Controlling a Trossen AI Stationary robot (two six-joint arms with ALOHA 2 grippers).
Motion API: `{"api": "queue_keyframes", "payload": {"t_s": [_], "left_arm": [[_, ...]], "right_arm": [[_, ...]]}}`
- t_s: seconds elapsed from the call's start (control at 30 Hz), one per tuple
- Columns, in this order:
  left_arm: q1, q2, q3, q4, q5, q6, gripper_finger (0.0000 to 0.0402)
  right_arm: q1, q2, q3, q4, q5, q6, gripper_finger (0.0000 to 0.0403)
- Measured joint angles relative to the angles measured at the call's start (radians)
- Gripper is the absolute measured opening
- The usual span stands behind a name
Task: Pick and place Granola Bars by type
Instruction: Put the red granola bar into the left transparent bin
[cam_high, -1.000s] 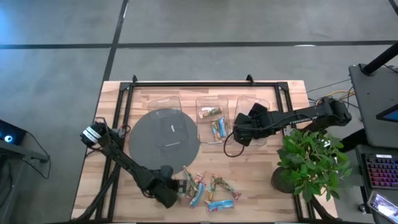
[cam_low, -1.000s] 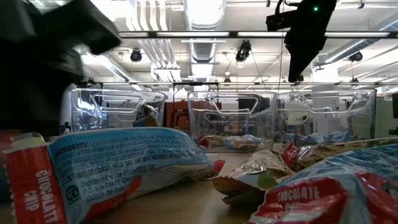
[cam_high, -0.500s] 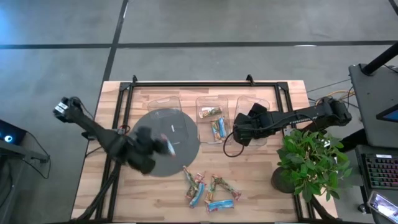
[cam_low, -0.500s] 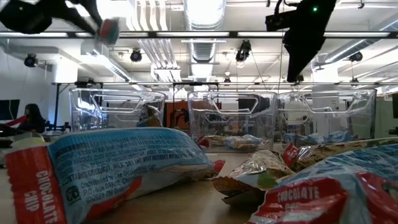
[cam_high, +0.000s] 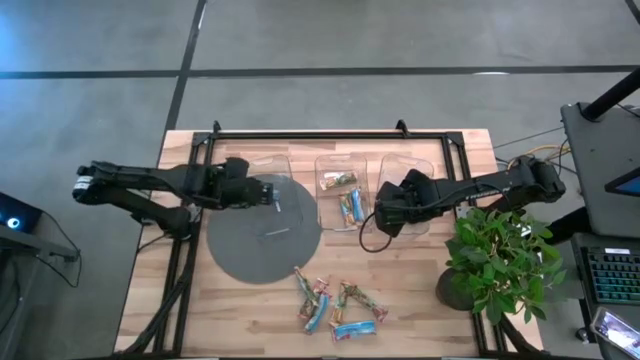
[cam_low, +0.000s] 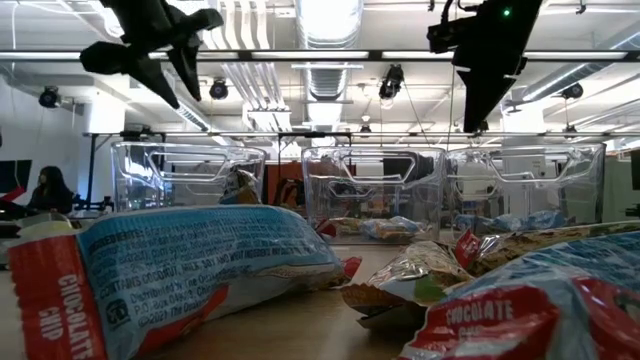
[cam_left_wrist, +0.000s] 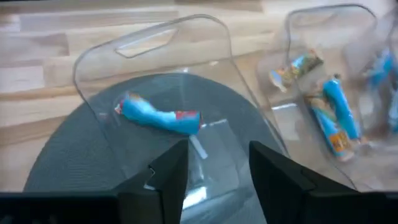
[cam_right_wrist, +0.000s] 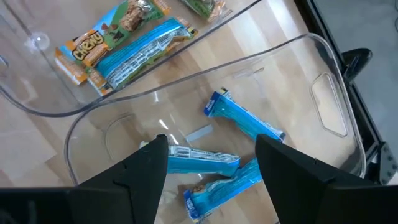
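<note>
Left pincer (cam_high: 262, 192) hangs with its fingers parted and empty above the clear plastic bin (cam_high: 262, 165) at the worktop's (cam_high: 420, 300) far left, where a bright blue wrapped granola bar (cam_left_wrist: 160, 116) lies. Right pincer (cam_high: 378, 222), also parted and empty, hangs over the far-right clear bin (cam_right_wrist: 323, 81) holding three blue bars (cam_right_wrist: 244, 122). The middle bin (cam_high: 340, 165) holds multicoloured and blue bars (cam_high: 348, 208). A loose pile of mixed bars (cam_high: 335, 305) lies near the worktop's near edge, beside a round grey mat (cam_high: 250, 250).
</note>
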Motion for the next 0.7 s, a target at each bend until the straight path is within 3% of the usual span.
{"api": "queue_keyframes", "payload": {"t_s": [0.17, 0.33, 0.5, 0.7], "left_arm": [[-0.102, -0.017, 0.014, 0.115, 0.004, 0.103, 0.0156], [-0.288, -0.010, 0.014, 0.237, 0.016, 0.155, 0.0156], [-0.485, 0.029, -0.001, 0.274, 0.016, 0.066, 0.0156], [-0.659, 0.112, -0.001, 0.279, 0.016, -0.055, 0.0156]], "right_arm": [[0.025, 0.000, 0.000, 0.010, -0.036, -0.032, 0.0233], [0.038, 0.000, -0.006, 0.147, -0.224, -0.099, 0.0233], [0.057, 0.000, -0.020, 0.287, -0.401, -0.207, 0.0233], [0.105, 0.015, -0.022, 0.310, -0.566, -0.240, 0.0233]]}}
